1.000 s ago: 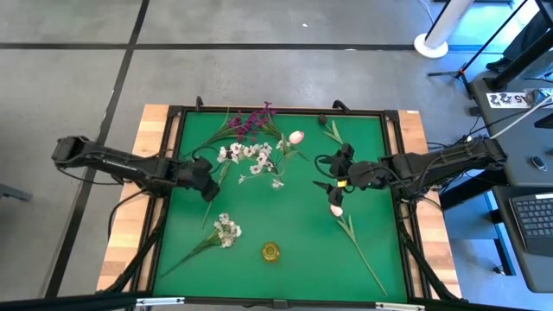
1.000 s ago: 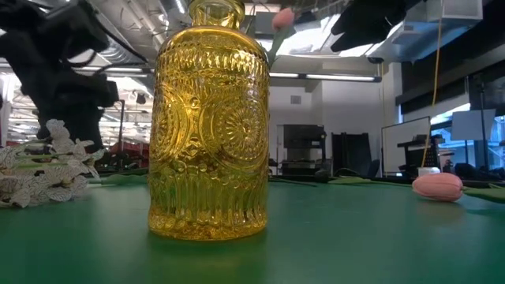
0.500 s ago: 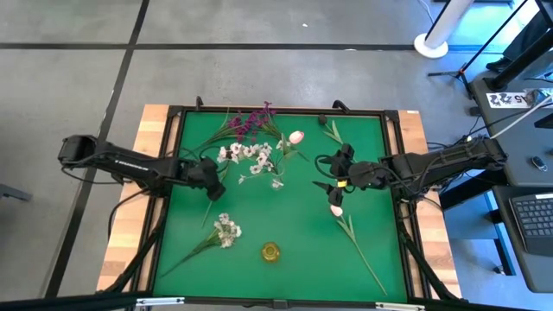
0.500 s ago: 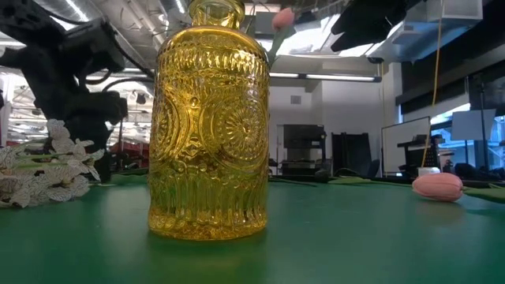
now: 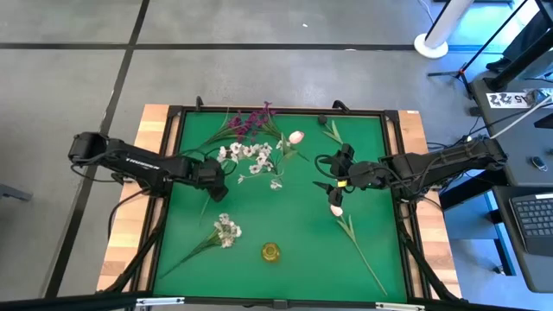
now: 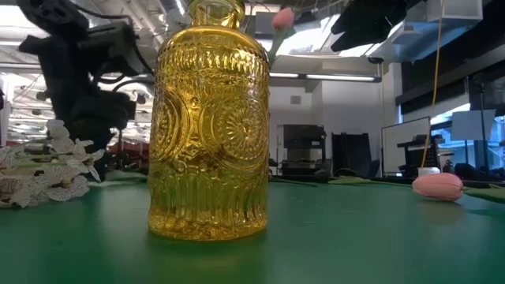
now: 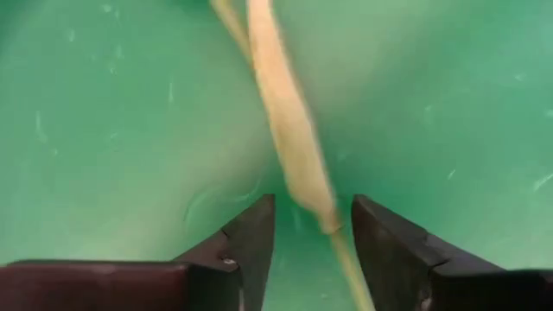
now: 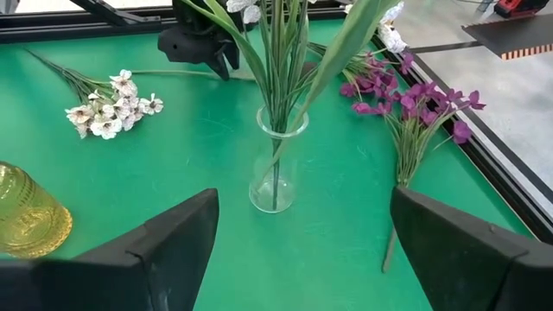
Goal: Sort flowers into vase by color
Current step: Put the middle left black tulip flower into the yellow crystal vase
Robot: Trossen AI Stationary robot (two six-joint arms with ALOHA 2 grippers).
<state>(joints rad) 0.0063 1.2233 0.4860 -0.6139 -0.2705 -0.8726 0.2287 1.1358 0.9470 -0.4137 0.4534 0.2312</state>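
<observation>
Left claw (image 5: 216,183) low over green surface (image 5: 294,225), arm stretched in from left, fingers (image 7: 251,238) spread astride pale stem (image 7: 289,142). Right claw (image 5: 331,173) waits right of centre, spread wide, arm reaching in from right. Flowers: white cluster (image 5: 227,230) near-left beside yellow vase (image 5: 271,251); purple sprigs (image 5: 252,121) far.

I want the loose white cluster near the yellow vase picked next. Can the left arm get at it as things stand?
Probably yes. The left end effector is open over a stem, holding nothing, and only bare green mat lies between it and the white cluster. The yellow vase stands aside from that path.
</observation>
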